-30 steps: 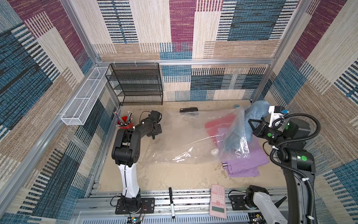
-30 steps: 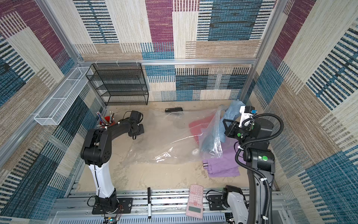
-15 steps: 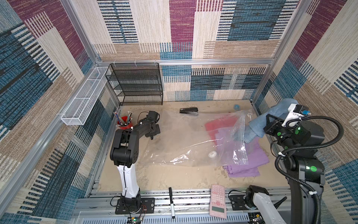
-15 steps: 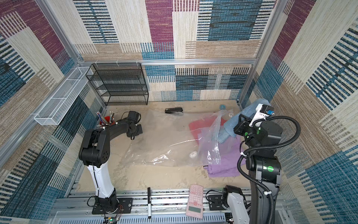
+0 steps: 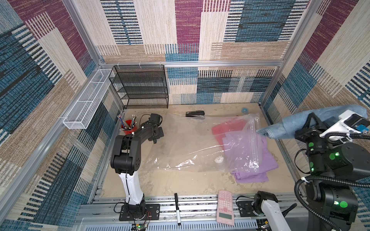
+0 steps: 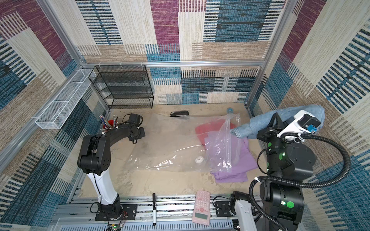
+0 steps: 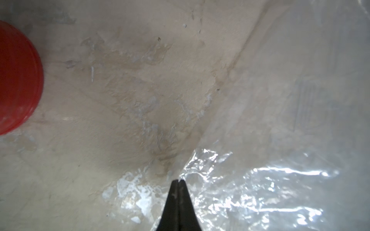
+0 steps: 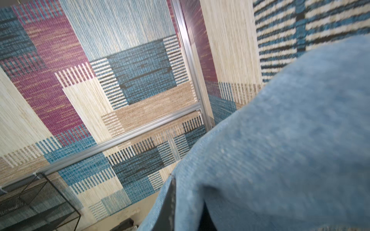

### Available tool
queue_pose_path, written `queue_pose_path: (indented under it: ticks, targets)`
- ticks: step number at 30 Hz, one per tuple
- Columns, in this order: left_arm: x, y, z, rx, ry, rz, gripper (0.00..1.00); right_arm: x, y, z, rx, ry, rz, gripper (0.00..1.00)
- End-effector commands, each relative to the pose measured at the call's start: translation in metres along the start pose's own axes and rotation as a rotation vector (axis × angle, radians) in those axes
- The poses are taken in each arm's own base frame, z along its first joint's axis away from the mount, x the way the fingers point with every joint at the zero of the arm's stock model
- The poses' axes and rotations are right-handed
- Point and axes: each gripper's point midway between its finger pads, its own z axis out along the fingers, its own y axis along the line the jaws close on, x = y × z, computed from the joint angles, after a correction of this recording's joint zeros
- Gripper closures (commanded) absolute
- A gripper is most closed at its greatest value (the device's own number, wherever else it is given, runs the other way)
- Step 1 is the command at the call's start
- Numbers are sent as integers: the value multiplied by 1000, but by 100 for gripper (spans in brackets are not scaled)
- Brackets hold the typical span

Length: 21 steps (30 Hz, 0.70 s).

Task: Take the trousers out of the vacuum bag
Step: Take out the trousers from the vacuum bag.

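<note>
The clear vacuum bag [image 5: 186, 144] [image 6: 168, 146] lies flat on the table in both top views, its white valve [image 5: 218, 159] facing up. Its open end stands up crumpled at the right. Red trousers [image 5: 226, 128] lie under it. Lilac trousers [image 5: 268, 160] lie partly under that open end and stick out toward the front. My right gripper [image 5: 310, 122] [image 8: 186, 202] is raised at the right wall, shut on the denim trousers [image 5: 294, 124] [image 8: 280, 140], which hang clear of the bag. My left gripper [image 5: 158, 133] [image 7: 178, 181] is shut on the bag's far left edge.
A red cup of pencils [image 5: 128, 126] [image 7: 16, 80] stands beside the left gripper. A black wire rack [image 5: 140, 88], a stapler [image 5: 195, 114] and a blue tape roll [image 5: 244, 110] sit along the back. A pink calculator [image 5: 225, 207] and a marker [image 5: 177, 208] lie on the front rail.
My right gripper has lifted the denim trousers up and to the right, out of the bag's mouth. The bag's open end has slumped. The left gripper has stayed at the bag's edge.
</note>
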Motion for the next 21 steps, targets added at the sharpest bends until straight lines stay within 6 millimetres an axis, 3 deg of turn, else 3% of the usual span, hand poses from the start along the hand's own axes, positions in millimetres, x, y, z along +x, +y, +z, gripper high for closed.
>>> queue_pose_path:
  ticks: [1,4,6,12,15,18,21]
  targets:
    - [-8,-7,-7,36,-23,-14,100,-43,15,-4,-60,-169,-10,100]
    - [-14,-21,-21,129,-52,-19,100,-47,14,-8,-58,-198,-13,100]
    - [-23,-38,-42,224,-100,-13,97,-41,13,-2,-54,-175,-18,100]
    - [-61,-78,-132,447,-287,30,51,-17,14,13,-78,-118,0,100]
    - [-70,-90,-178,522,-383,66,36,-9,13,17,-85,-104,18,100]
    - [-63,-118,-230,655,-444,106,30,-8,12,18,-80,-105,20,100]
    - [-28,-176,-278,811,-463,191,24,-6,11,19,-76,-105,26,100]
